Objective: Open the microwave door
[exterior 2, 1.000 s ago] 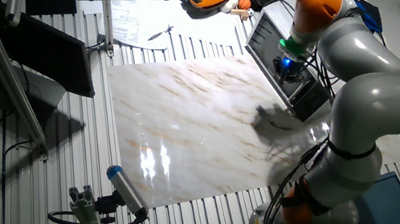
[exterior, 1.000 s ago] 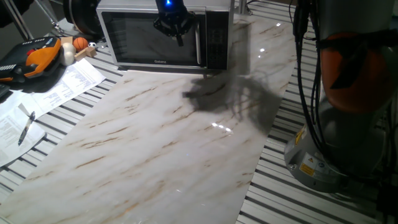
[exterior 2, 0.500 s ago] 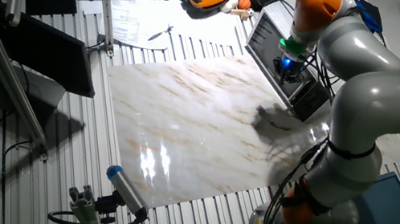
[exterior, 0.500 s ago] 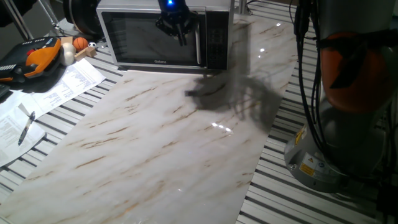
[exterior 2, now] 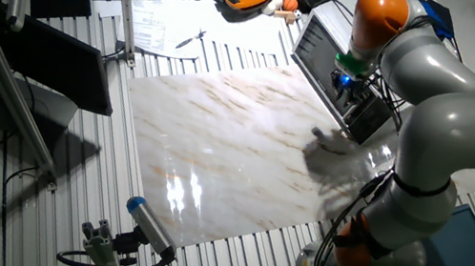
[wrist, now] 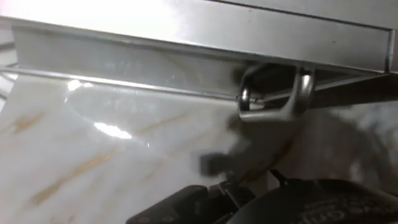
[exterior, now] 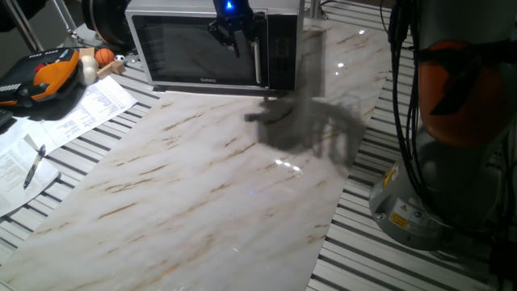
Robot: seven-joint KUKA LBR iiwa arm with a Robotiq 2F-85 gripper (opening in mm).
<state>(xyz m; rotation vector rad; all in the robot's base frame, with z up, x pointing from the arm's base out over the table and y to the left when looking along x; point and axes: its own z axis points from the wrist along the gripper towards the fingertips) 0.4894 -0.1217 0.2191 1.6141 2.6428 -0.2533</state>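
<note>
The microwave (exterior: 212, 44) top was cut off by the frame edge. Fingers (exterior: 235, 42) too small and dark; spacing indeterminate. Hand view blurred.

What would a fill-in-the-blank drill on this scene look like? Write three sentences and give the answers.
1. The microwave door is ____.
2. The gripper hangs in front of the door, near its vertical silver ____.
3. Left of the marble slab, the pen lies on ____.
Answers: closed; handle; paper.
</note>
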